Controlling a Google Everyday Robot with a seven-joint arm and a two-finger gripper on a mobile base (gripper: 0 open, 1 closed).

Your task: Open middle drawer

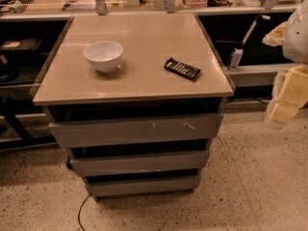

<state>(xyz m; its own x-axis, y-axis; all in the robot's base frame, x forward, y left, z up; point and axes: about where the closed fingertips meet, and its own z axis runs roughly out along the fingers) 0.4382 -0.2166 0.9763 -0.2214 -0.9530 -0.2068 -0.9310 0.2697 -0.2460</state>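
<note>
The grey cabinet has three handleless drawer fronts stacked one above the other. The middle drawer [139, 161] is the second front, plain grey and unmarked, with a dark gap above it. Above it is the front with pale scratch marks [137, 129]; below it is the lowest plain front [144, 184]. My gripper [286, 100], pale yellow, hangs at the right edge of the camera view, well right of the cabinet and higher than the top drawer. It touches nothing and holds nothing that I can see.
A white bowl [103, 56] and a black packet [182, 68] lie on the cabinet's top [144, 37]. A dark cable [82, 211] trails on the speckled floor at the front left. Dark shelving stands behind on both sides, with a white bottle [236, 57] at the right.
</note>
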